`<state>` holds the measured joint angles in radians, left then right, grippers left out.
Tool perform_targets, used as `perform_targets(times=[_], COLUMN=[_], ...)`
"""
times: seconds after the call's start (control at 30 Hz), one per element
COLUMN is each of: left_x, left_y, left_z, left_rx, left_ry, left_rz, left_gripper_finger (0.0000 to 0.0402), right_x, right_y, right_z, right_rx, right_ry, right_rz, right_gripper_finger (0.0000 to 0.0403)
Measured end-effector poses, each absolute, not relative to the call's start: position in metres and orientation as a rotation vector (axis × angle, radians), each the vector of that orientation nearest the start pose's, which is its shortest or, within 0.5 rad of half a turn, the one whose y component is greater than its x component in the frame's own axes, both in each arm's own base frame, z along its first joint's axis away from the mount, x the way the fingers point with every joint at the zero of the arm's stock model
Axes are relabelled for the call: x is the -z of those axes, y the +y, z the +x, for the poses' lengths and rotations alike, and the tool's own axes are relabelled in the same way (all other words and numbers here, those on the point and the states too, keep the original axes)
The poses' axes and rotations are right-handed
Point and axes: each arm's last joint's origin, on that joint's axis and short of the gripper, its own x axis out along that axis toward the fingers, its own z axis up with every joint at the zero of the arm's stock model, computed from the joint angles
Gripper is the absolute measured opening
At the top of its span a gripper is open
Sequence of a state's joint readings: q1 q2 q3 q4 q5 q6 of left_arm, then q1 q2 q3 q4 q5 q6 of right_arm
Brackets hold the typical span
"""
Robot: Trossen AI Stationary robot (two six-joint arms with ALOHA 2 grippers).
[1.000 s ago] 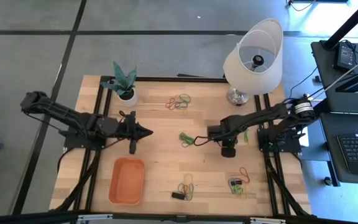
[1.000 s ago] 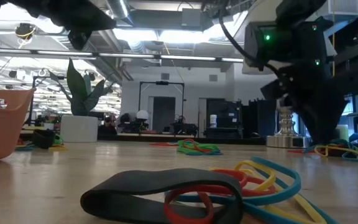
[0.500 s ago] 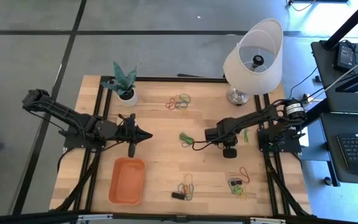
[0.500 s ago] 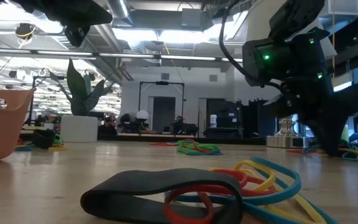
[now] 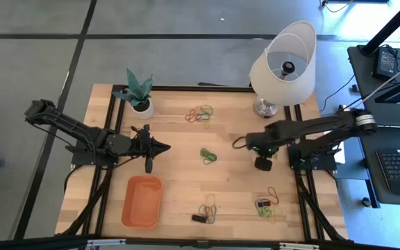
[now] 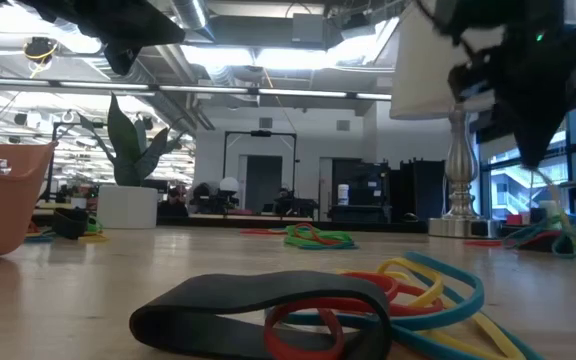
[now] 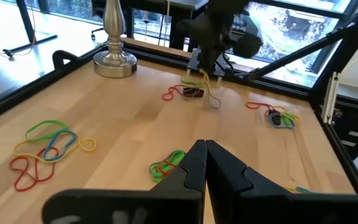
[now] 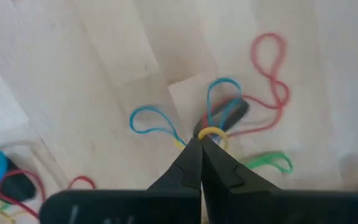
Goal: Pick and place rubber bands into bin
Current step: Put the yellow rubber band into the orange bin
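Thin, limp elastic rubber bands, tangled yellow, blue and red loops: weightless, stretchy, likely to snag neighbours; right gripper pressed together, pinching the yellow loop at its tips; take one strand; shallow orange plastic bin well apart.

Five rubber band clusters; one bin; one lamp; one plant.
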<state>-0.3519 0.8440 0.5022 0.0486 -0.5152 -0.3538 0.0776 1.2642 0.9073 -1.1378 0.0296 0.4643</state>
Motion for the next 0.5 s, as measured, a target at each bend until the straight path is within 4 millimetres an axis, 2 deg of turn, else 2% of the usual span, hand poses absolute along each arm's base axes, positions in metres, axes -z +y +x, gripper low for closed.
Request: perform_targets(times=[0.23, 0.5], left_x=[-0.248, -0.249], left_y=[-0.05, -0.049], left_z=[0.178, 0.178], left_rx=[-0.208, -0.25], left_ry=[0.234, 0.224], left_rz=[-0.227, -0.221], left_gripper_finger=[0.0004, 0.0004], right_x=[-0.26, -0.279], right_y=[0.019, 0.025], right_z=[0.162, 0.138], right_rx=[0.395, 0.418], right_ry=[1.321, 1.151], right_rz=[0.382, 0.441], right_gripper_finger=[0.0001, 0.0])
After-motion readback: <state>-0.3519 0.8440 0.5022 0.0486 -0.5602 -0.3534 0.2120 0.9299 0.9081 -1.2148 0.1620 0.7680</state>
